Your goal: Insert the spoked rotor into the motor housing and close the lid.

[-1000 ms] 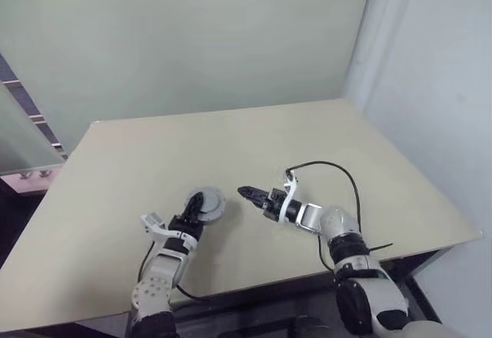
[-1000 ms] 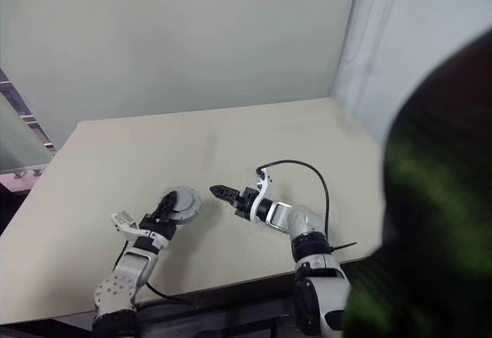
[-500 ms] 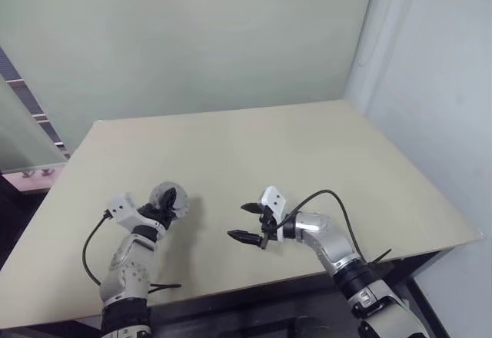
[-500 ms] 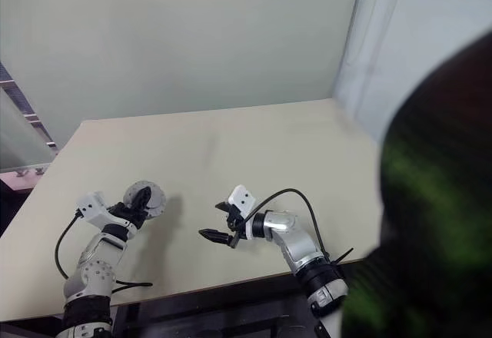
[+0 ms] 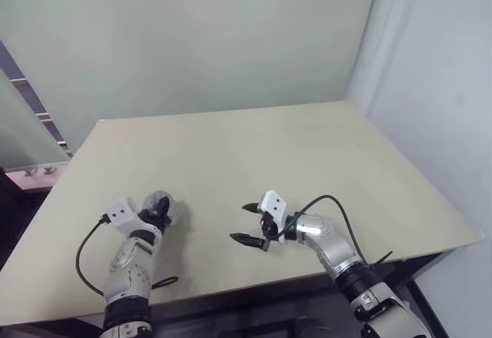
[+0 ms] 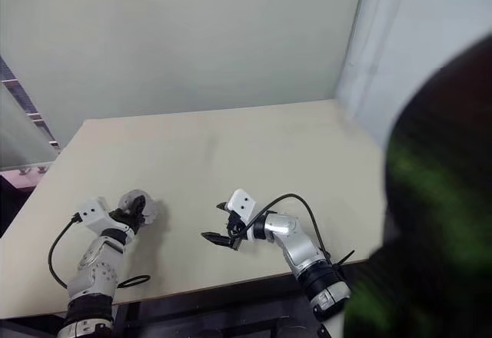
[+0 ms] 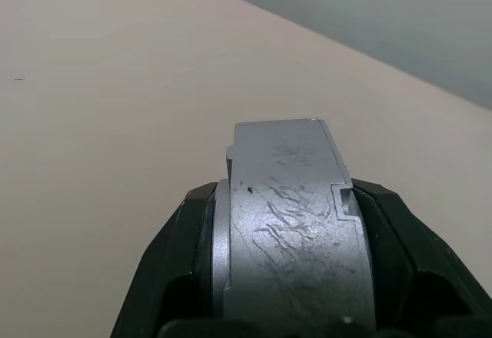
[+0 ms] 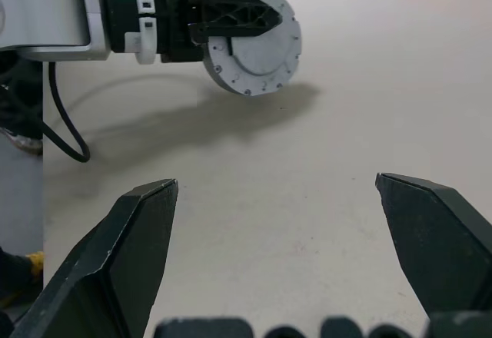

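Left pincer (image 5: 159, 209) is clamped on the motor housing (image 8: 252, 41), a round silver disc held on edge above the tabletop (image 5: 231, 154), clear of the surface with its shadow beneath. In the right wrist view the disc's flat face shows a ring of small screw holes, with one black finger (image 8: 231, 17) of the left pincer lying across it. The left wrist view gives the other aspect: the scratched silver rim seated between the two black fingers (image 7: 173, 253), one finger on each flat side, rim edge pointing away from the wrist. Windings cannot be made out in any view. From the head views the housing is a small grey blob at the tip of the left pincer, too small for detail. Right pincer (image 5: 247, 223) is spread wide and empty, both fingers well apart in its wrist view, with bare tabletop between them. The housing lies well ahead of the right pincer. Left forearm runs forward from the near tabletop edge; right forearm is bent inward, its pincer pointing toward the left arm, roughly level above the tabletop.
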### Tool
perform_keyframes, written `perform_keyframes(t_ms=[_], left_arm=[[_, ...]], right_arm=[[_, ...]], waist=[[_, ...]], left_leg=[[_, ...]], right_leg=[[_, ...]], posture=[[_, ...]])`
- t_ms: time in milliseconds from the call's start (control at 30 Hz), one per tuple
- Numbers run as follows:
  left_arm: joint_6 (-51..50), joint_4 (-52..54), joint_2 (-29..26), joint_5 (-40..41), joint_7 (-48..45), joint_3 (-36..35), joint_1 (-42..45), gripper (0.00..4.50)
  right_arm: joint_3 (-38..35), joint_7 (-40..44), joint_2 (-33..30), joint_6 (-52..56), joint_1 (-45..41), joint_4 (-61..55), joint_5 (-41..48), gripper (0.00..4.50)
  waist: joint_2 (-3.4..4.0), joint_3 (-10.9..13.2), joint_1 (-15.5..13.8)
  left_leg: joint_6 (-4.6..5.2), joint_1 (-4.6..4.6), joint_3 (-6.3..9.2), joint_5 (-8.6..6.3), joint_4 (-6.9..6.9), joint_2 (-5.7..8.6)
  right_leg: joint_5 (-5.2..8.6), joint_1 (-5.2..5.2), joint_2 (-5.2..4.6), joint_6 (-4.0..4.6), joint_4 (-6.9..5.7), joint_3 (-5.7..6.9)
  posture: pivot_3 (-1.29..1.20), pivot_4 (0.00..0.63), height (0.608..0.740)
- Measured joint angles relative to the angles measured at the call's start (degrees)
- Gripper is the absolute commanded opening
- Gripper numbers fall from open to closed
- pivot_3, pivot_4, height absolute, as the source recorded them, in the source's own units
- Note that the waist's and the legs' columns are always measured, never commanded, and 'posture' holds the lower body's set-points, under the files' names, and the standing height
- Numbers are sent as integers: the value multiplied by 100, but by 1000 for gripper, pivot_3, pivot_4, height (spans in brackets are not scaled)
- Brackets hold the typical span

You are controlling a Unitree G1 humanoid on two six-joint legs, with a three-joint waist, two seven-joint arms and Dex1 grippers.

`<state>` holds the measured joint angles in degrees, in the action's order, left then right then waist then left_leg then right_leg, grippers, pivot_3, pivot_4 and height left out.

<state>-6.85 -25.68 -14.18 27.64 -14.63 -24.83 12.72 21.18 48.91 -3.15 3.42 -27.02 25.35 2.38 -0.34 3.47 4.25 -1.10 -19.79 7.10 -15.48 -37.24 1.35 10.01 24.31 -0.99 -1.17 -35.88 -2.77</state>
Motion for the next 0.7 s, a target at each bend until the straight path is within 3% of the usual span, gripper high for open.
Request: perform_keyframes(t_ms=[167, 433, 700], left_arm=[[109, -97, -20, -183, 151, -11, 0, 2037], [332, -324, -173, -468, 455, -90, 5, 4484], [466, -330, -184, -602, 690, -144, -126, 4484]], right_arm=[[0, 0, 11, 0, -1, 22, -27, 4500], [-1, 0, 12, -43, -24, 151, -36, 4500], [2, -1, 77, -136, -145, 262, -69, 4500]], waist=[[-5, -3, -18], [-8, -7, -15], [-15, -12, -22]], left_leg=[[-2, 7, -2, 1, -2, 0], [-5, 25, -6, 4, -2, -7], [-7, 25, -4, 5, -8, -5]], right_leg=[[-1, -9, 0, 0, 0, 0], [-2, -18, 4, 2, -10, 2], [-3, -25, 2, 1, -5, 2]], posture=[[0, 0, 740], [0, 0, 740], [0, 0, 740]])
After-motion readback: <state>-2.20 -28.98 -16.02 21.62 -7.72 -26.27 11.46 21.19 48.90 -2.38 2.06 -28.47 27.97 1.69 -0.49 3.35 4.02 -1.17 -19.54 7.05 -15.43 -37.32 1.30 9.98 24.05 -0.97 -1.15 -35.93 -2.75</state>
